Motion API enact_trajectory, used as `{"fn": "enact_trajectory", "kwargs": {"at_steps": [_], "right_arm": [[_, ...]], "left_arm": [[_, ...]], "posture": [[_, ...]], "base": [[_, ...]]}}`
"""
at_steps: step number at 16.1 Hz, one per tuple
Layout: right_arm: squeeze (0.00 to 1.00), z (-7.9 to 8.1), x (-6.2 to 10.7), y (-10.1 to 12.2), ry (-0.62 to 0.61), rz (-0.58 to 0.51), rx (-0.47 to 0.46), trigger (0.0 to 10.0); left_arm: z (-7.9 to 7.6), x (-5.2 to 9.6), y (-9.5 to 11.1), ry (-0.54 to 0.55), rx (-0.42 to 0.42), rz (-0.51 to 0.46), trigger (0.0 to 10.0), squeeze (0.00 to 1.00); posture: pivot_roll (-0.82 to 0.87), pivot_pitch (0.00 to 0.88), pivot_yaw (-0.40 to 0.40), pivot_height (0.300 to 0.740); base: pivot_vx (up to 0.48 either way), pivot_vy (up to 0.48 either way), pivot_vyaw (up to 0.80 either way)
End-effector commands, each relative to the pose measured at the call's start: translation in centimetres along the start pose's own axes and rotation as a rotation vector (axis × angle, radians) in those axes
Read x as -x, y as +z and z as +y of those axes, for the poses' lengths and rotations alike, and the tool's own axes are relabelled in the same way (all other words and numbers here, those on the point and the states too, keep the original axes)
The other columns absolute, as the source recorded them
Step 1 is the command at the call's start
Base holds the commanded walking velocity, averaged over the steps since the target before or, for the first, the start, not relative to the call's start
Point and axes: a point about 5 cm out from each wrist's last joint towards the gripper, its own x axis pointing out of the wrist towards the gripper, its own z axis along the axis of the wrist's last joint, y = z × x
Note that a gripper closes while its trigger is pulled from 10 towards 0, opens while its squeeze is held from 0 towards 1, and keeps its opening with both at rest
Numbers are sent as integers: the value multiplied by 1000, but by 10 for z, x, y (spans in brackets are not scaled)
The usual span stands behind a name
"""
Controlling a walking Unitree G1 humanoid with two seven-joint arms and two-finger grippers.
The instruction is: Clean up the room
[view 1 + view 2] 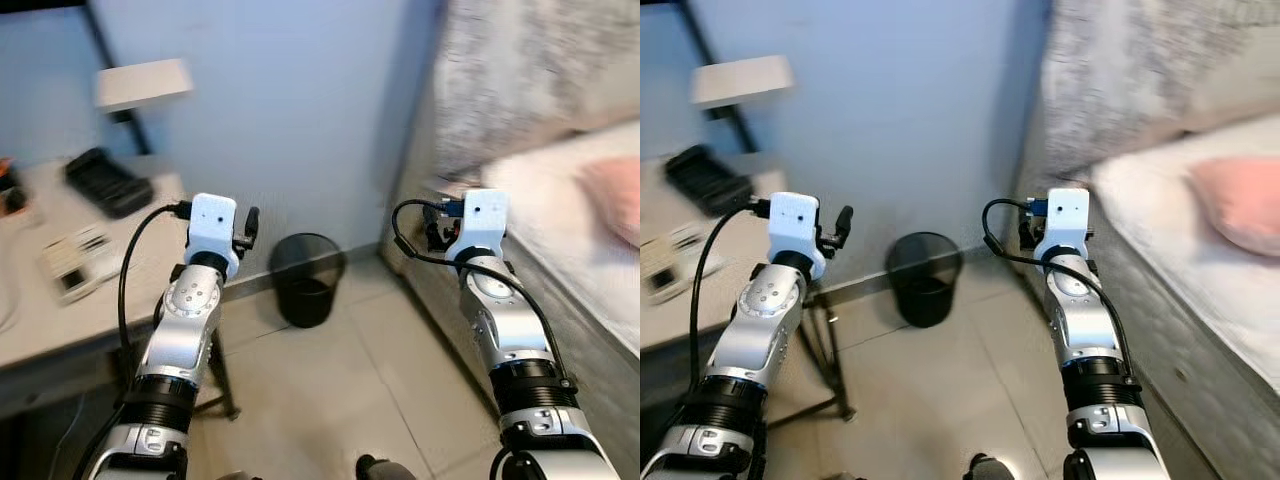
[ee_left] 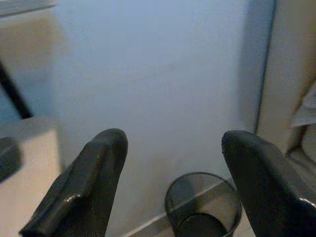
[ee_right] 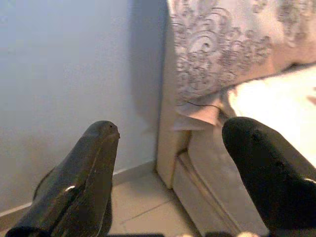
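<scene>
Left gripper [image 2: 168,182]: raised in front of the robot, beside the desk [image 1: 100,310]; its two fingers stood wide apart with nothing between them.
Right gripper [image 3: 173,177]: raised on the bed side, fingers likewise spread wide and empty, pointing toward the corner where the wall meets the bed [image 1: 1180,230].
Bin [image 1: 305,278]: a black mesh basket stood upright on the tiled floor against the blue wall, between desk and bed and ahead of both arms; what it held, if anything, could not be told.
Desk: a black case [image 1: 108,181] lay near the back edge, and two light-coloured handheld devices lay nearer the front. More things sat at the far left edge, too cut off and blurred to name.
Bed: a pink pillow [image 1: 1240,200] lay on the light cover; a lace-patterned cloth was draped at its head.
Floor: the visible tiles looked bare, apart from a dark shape at the lower edge, likely part of the robot.
Progress: judged early or between steps. Neither gripper carried anything, and the desk items were not yet put away.
Left to do: probably choosing one item to pick up, then carrying it to its place or to the bin.
</scene>
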Motion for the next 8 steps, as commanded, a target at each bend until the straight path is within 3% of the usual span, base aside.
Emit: {"fn": "enact_trajectory", "kwargs": {"at_steps": [1, 4, 5, 8], "right_arm": [[0, 6, 0, 5, 23, -20, 5, 10000], [0, 2, -1, 6, 19, -27, 5, 10000], [0, -5, -2, 5, 8, -18, 12, 10000], [0, -6, -1, 4, 4, -15, 11, 10000]], "left_arm": [[0, -3, 5, 10, -13, -30, 10000, 0], [-4, -4, 7, -9, -36, -41, 10000, 0], [4, -6, 8, 14, -32, -44, 10000, 0], [7, -5, 5, 15, -26, -38, 10000, 0]], "posture": [[-69, 0, 18, 740], [-60, 0, 14, 740], [-59, 0, 15, 740], [-61, 0, 18, 740]], "base": [[0, 0, -775], [0, 0, -775], [0, 0, -775], [0, 0, -775]]}}
